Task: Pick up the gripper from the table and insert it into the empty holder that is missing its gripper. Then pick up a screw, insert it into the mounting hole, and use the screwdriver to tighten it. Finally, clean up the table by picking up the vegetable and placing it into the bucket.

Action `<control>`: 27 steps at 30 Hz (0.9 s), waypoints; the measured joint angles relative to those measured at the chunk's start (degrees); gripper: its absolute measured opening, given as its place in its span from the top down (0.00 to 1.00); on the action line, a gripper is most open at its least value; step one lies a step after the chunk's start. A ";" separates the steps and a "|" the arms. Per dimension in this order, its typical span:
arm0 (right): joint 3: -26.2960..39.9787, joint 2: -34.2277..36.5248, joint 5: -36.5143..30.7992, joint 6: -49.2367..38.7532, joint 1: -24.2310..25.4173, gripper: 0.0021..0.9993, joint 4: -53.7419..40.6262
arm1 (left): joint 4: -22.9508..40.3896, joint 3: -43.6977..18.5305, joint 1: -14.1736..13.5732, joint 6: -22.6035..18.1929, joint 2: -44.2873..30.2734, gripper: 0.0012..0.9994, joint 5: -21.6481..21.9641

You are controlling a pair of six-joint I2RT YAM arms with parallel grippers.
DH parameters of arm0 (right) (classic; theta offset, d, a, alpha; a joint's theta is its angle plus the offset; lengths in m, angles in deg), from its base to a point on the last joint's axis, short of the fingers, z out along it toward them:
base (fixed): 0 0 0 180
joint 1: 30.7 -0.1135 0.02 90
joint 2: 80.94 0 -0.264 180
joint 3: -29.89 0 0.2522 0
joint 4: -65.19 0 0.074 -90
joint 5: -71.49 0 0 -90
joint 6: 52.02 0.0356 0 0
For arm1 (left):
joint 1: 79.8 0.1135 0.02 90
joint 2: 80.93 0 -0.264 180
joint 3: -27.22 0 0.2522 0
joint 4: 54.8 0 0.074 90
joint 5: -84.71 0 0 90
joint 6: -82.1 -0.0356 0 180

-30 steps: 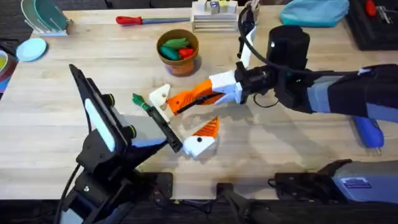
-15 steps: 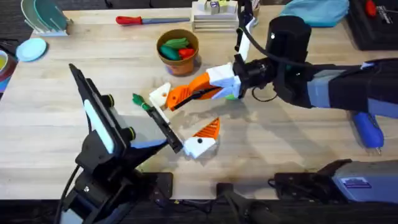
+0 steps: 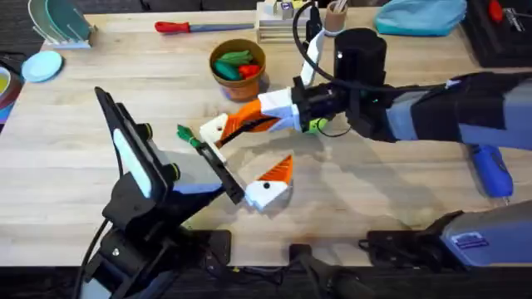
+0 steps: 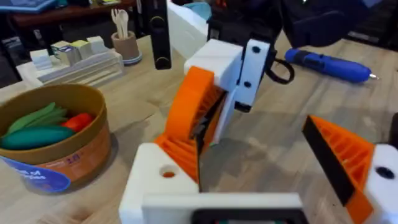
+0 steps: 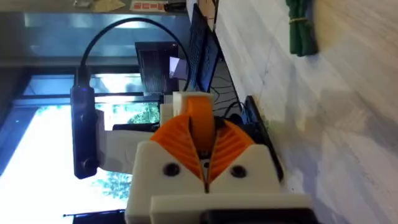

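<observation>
Fingers of right gripper (image 3: 241, 124) pinched on the orange gripper (image 5: 200, 124), held at the empty holder (image 3: 214, 129) on left gripper; mid-insertion, next needs aligned seating push.

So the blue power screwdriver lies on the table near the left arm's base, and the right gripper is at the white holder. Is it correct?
Not quite. The blue screwdriver lies on the table's right side, near the right arm, as the overhead view shows. The right gripper is indeed at the white holder.
</observation>
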 joint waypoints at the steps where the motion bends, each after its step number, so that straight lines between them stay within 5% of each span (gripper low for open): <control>1: 0.21 0.17 -0.41 0.00 -0.13 0.99 0.06 | 0.00 0.00 0.00 0.23 0.00 0.01 0.13; 17: 0.32 0.26 -3.48 0.44 -1.27 0.99 0.82 | 0.07 0.00 0.00 0.83 0.00 0.01 1.71; 20: 0.32 0.26 -3.69 0.71 -1.33 0.87 0.73 | 0.04 0.00 0.00 0.79 0.00 0.01 1.67; 27: 0.39 1.34 -3.69 -0.20 -1.75 0.39 0.58 | -0.19 0.00 -0.48 -0.35 0.02 0.01 -1.45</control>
